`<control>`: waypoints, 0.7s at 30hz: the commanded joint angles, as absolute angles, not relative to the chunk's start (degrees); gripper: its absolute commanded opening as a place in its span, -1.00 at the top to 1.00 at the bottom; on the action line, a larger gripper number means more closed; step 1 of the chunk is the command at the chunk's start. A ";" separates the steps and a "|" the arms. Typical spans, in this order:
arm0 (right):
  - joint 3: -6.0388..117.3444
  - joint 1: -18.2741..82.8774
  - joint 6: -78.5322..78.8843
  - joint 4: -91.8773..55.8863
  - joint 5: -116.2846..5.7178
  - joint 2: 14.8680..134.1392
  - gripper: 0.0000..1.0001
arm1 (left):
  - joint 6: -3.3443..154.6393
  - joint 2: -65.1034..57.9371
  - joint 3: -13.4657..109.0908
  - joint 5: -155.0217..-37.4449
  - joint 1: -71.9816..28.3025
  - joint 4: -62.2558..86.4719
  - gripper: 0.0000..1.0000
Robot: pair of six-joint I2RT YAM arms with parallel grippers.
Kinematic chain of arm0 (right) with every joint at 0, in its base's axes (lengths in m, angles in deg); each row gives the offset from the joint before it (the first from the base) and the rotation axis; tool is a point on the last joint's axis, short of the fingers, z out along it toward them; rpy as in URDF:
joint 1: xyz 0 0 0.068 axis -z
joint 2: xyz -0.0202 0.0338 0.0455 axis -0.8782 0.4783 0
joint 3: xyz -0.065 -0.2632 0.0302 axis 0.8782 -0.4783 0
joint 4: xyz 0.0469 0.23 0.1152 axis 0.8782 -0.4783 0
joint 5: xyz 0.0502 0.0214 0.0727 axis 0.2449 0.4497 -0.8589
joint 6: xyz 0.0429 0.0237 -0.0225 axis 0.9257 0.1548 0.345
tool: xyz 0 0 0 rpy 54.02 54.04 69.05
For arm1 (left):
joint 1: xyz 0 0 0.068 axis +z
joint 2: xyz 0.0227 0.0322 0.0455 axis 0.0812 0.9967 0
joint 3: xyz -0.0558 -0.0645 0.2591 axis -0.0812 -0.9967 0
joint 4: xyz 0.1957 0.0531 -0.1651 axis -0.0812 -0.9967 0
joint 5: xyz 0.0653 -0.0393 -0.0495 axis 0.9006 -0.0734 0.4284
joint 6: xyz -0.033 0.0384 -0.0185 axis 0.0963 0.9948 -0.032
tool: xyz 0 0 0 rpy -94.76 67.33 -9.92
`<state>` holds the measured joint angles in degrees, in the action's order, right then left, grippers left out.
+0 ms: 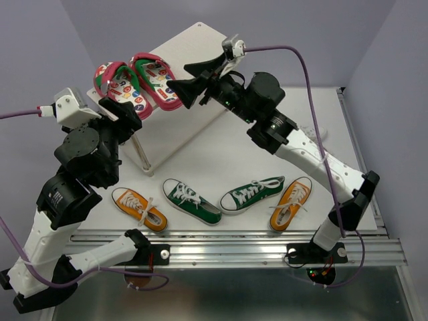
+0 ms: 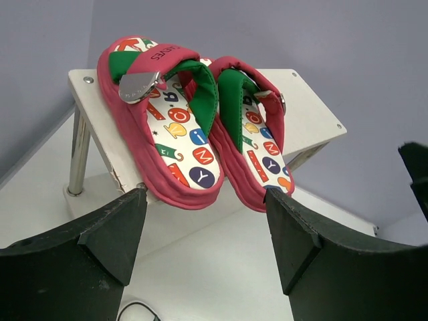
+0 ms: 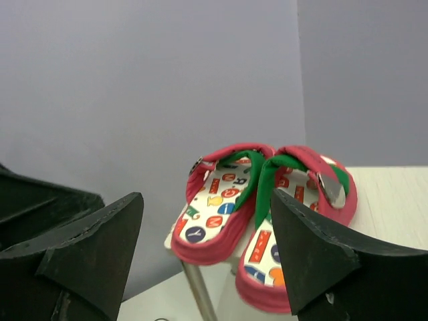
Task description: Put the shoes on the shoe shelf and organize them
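Right pincer (image 3: 206, 200): jaws wide, empty!
Left pincer (image 2: 204, 197): wide too, empty.
Pink-red patterned flip-flops (image 1: 137, 83): atop cream wooden shelf (image 1: 194, 47), 11 o'clock.
White sneaker (image 1: 314, 132): 3 o'clock, mostly hidden behind right arm (image 1: 301, 144).

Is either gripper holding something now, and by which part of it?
Nothing is held. The left gripper and the right gripper both stand open and empty; the pink flip-flops rest on the shelf.
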<state>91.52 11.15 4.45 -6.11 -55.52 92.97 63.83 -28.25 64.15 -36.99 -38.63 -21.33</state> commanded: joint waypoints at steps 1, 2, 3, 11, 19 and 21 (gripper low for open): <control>80.42 11.16 12.85 -1.94 -47.92 86.95 -0.66 | 64.38 -29.51 65.12 -36.47 -38.41 -18.47 -0.65; 76.04 11.16 13.92 -1.84 -44.86 85.98 -0.68 | 64.29 -29.94 65.12 -36.56 -38.41 -18.56 -0.65; 74.26 11.16 16.10 -1.93 -44.13 84.32 -0.76 | 64.37 -30.03 65.12 -36.73 -38.41 -18.65 -0.65; 66.33 11.16 21.84 -2.19 -46.67 84.03 -0.55 | 63.23 -29.95 64.24 -38.75 -38.41 -18.82 -0.65; 70.09 11.16 20.52 -3.33 -45.36 88.78 0.02 | 61.92 -30.65 63.45 -40.07 -38.41 -19.09 -0.65; 71.86 11.16 20.17 -3.86 -45.62 90.97 0.23 | 61.83 -30.74 63.53 -40.07 -38.41 -19.17 -0.64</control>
<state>66.71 11.17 20.63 -5.39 -46.49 88.25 62.54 -30.08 64.11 -39.94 -38.61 -20.89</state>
